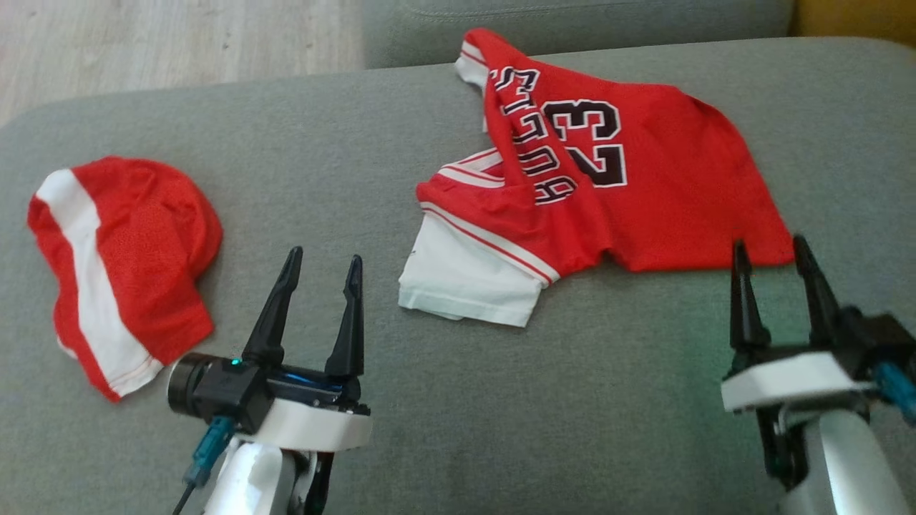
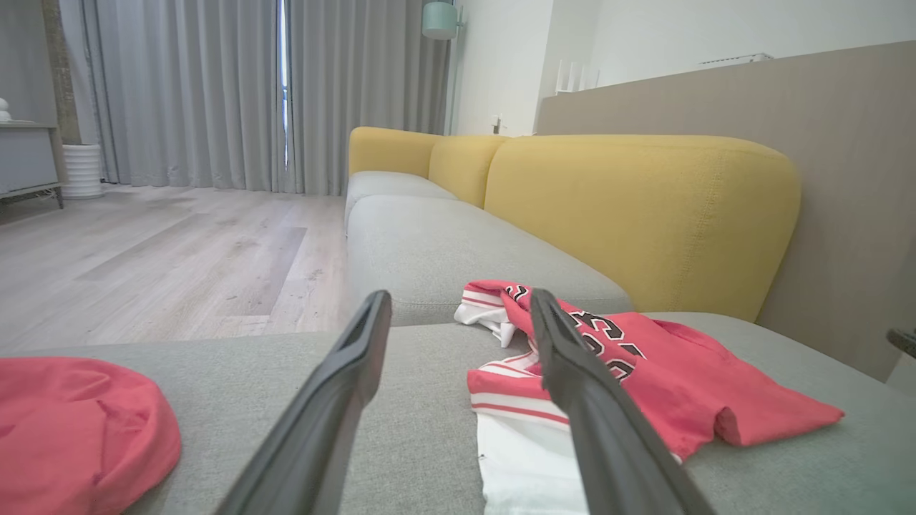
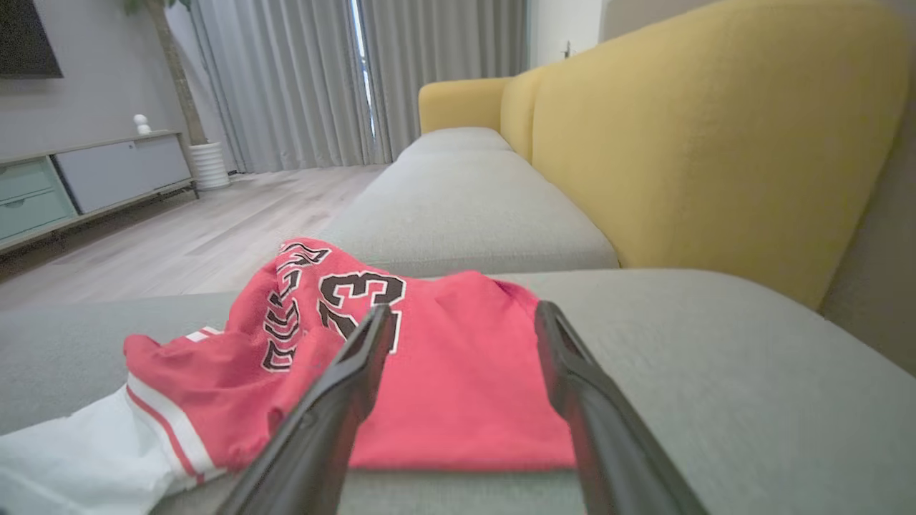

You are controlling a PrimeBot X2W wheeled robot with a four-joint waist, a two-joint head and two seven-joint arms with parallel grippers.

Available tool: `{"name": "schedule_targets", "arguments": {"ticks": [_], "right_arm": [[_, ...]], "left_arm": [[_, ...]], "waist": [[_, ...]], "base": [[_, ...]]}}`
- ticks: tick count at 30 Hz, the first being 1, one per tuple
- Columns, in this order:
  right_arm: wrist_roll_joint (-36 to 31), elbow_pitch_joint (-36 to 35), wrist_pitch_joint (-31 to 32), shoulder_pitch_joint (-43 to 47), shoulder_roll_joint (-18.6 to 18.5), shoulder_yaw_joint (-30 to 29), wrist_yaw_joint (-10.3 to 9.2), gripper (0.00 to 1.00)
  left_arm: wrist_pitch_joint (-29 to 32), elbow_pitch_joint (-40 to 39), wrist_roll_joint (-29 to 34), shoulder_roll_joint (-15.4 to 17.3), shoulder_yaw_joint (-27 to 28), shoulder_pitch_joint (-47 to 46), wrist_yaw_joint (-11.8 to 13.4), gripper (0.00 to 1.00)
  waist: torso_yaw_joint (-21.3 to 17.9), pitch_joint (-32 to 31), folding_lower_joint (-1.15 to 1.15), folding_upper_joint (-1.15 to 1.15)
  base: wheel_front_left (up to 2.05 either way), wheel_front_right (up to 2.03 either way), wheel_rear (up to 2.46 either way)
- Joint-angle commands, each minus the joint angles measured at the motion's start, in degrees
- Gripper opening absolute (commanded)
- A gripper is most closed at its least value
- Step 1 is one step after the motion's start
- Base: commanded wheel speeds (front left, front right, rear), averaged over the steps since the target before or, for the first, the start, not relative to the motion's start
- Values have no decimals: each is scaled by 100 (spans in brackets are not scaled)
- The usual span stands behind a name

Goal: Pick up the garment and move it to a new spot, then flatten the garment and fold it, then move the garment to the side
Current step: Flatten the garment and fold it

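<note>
As far as I can see from my end, crumpled red mesh jersey with black 23 [image 1: 644, 193] lies toward far edge of grey fabric sofa seat [image 1: 429, 400], right of centre. Left gripper [image 1: 325, 256] fingers spread, empty, near front edge. Right gripper [image 1: 769, 243] same, tips by jersey's near hem. Red-and-white shorts [image 1: 136, 236] by left edge.

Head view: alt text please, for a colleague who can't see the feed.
A crumpled red mesh basketball jersey numbered 23 lies on a grey fabric sofa cushion, a bunched red-and-white garment apart to its left. Both grippers are open and empty: the left gripper between the garments, the right gripper at the jersey's near edge.
</note>
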Motion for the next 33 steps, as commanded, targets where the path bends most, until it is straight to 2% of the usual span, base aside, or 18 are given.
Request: {"name": "schedule_targets", "arguments": {"ticks": [1,5,17,22,28,33], "right_arm": [[91,-269,-61,-71,20,116,-4,100],[423,-416,-61,177,25,252,-4,100],[608,-626,-61,4,27,283,-4,100],[571,-607,-61,-59,27,377,-4,100],[588,-619,-61,-174,28,404,-4,100],[633,-620,-61,-232,28,417,-4,100]], "left_arm": [[-29,-145,-1,17,190,-160,12,100],[-29,-77,-12,17,211,-147,12,100],[-29,155,188,17,114,-409,-22,100],[-12,1002,315,17,-111,-745,6,100],[443,2006,332,17,-332,-1243,6,100],[543,2439,338,17,-414,-1478,170,100]], "waist": [[-67,-23,1,0],[-201,-28,1,0],[-365,199,1,0],[-405,385,1,0],[-512,589,1,0],[-586,691,1,0]], "base": [[0,0,0],[0,0,0],[0,0,0],[0,0,0],[0,0,0],[0,0,0]]}}
